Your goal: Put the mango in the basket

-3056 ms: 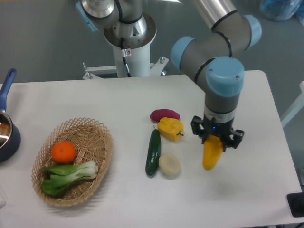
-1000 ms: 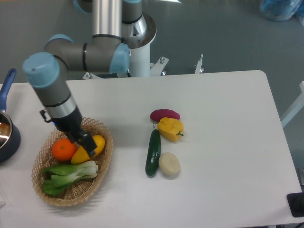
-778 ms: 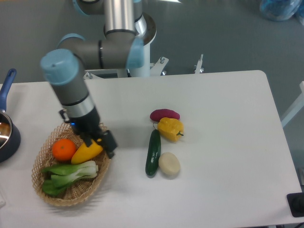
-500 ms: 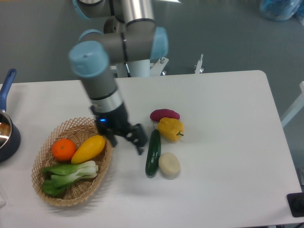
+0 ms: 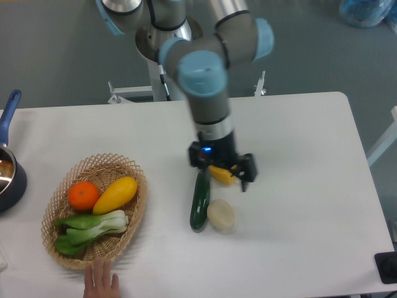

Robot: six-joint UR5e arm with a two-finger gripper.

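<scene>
The mango (image 5: 115, 194), yellow going orange at one end, lies inside the woven basket (image 5: 134, 174), propped between an orange (image 5: 83, 197) and the right rim. Nothing holds it. My gripper (image 5: 222, 173) hangs far to the right of the basket, above the table's middle, over a yellow bell pepper (image 5: 221, 175) that it partly hides. Its fingers are spread apart and it is open and holds nothing.
Green bok choy (image 5: 87, 231) fills the basket's front. A cucumber (image 5: 200, 200) and a pale round vegetable (image 5: 221, 214) lie beside the gripper. A dark blue pot (image 5: 9, 177) sits at the left edge. A human hand (image 5: 101, 282) reaches in below the basket.
The gripper let go of the mango in the basket, then swung right across the table to above the bell pepper. A hand has appeared at the bottom edge.
</scene>
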